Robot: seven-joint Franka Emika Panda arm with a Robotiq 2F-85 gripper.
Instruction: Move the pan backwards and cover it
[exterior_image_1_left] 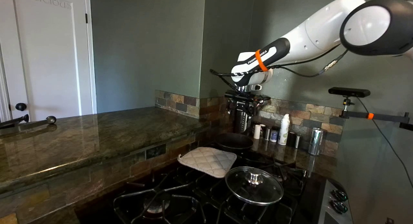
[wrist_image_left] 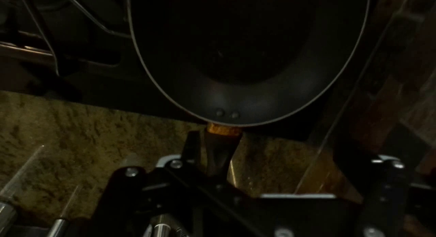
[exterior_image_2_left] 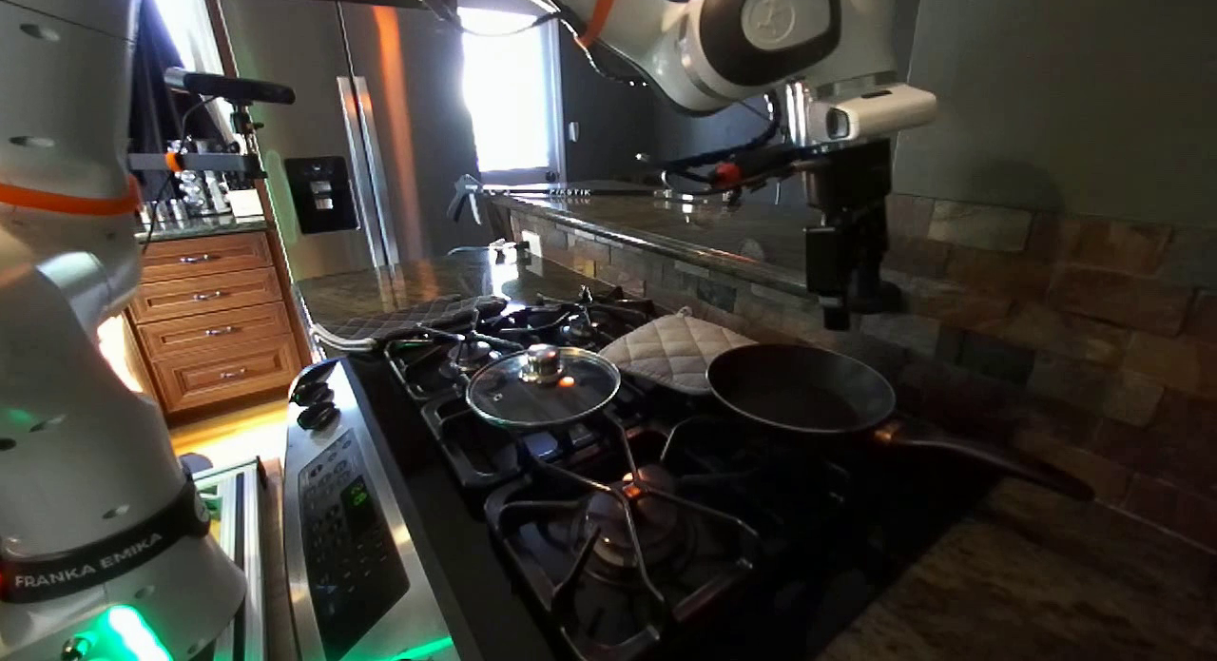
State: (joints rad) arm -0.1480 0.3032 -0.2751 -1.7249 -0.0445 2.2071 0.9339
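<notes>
The dark round pan sits at the back corner of the stove by the tiled wall; it also shows in an exterior view and the wrist view. Its handle reaches out over the stone counter. The glass lid with a shiny centre knob lies on the grates, also in an exterior view, apart from the pan. My gripper is open and empty, pointing down above the handle. In the wrist view the handle lies between the fingers, close to the left one. The gripper's tips are above the pan's level.
A flat white quilted cloth lies beside the pan, also in an exterior view. A white bottle, a silver can and small jars line the back counter. A raised stone ledge borders the stove. A dark quilted mitt lies farther off.
</notes>
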